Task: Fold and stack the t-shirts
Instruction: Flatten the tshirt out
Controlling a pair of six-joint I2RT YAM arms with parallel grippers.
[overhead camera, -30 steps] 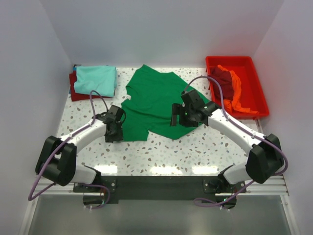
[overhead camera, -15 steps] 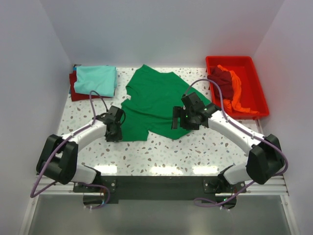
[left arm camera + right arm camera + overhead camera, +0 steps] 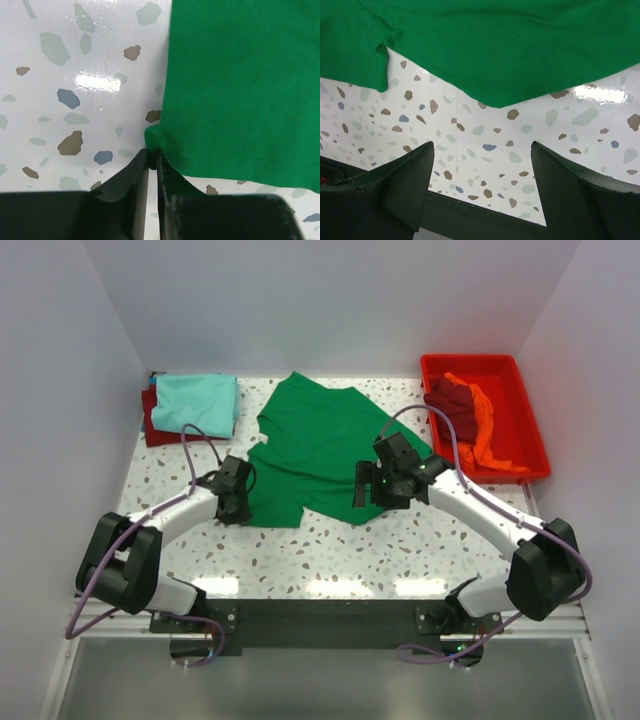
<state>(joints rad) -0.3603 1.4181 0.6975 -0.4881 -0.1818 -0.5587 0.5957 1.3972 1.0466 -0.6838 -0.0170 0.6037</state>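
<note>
**Present state.** The green t-shirt (image 3: 315,445) lies spread on the middle of the table (image 3: 330,545), with its hem toward the right and a sleeve toward the arm bases. The left gripper (image 3: 152,152) sits at the corner of the near-left sleeve with its jaws drawn narrow. The corner is puckered at the fingertips, and we judge it pinched, though the wrist view does not show how deep the cloth sits between the pads. The right gripper (image 3: 482,147) hangs with jaws wide and nothing in them, just short of the shirt's near side, with bare table between its fingers.

**Step in hand.** As we read it, the step is to pull the near-left sleeve out straight with the left gripper.

1. We check that the left pinch reaches past the stitched hem line. A grip on the edge alone may slip.
2. We keep the right gripper waiting above the table while the left one pulls the sleeve.
3. We draw the sleeve corner out to the left with the left gripper alone, so that the cloth does not skew.

**Destination.** The folded light teal t-shirt (image 3: 197,402) at the far left marks the stack. A dark red shirt (image 3: 452,400) and an orange shirt (image 3: 487,435) wait in the red tray (image 3: 470,360) at the far right.
</note>
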